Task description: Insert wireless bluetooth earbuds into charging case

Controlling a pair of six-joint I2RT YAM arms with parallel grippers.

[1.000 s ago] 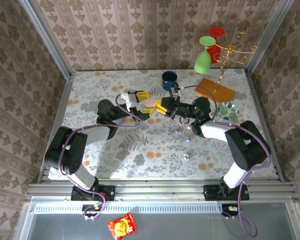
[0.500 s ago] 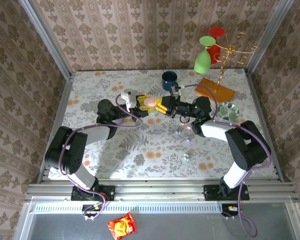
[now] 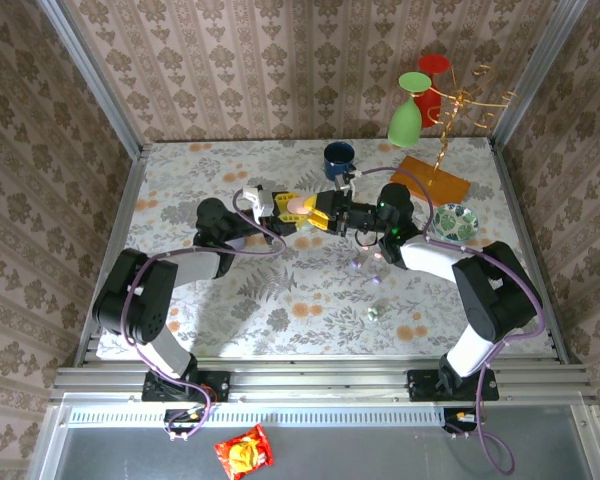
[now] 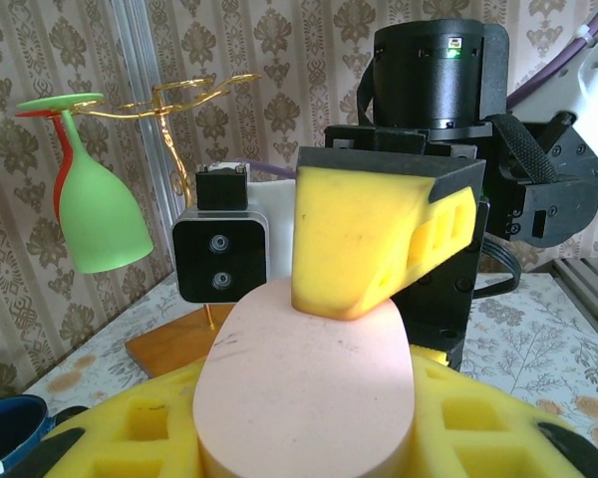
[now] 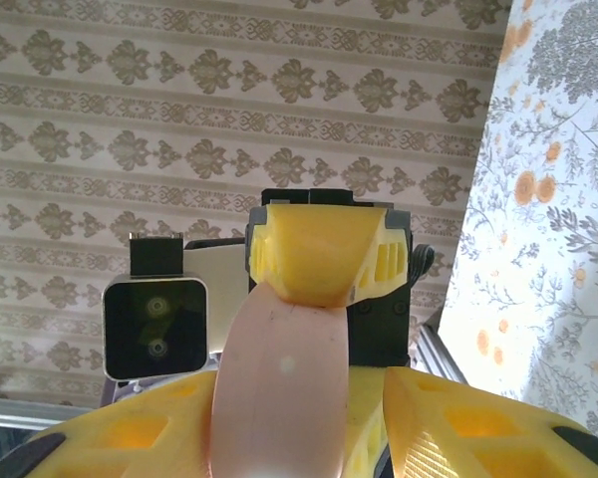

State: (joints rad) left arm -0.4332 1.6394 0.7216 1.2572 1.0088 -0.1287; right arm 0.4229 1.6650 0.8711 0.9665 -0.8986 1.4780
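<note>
Tiny earbuds [image 3: 372, 313] loose on the table [image 3: 180, 200], right of centre, toward the near edge. Above the far half, pink egg-shaped case [image 3: 300, 204] now clamped in left gripper [image 3: 284, 203], wide a second ago. Since then right gripper [image 3: 318, 212] loosened, narrowly parted, gap beside case.

left hand [image 3: 284, 207] clamped onto pink case [image 3: 299, 204], right hand [image 3: 319, 213] closing
</note>
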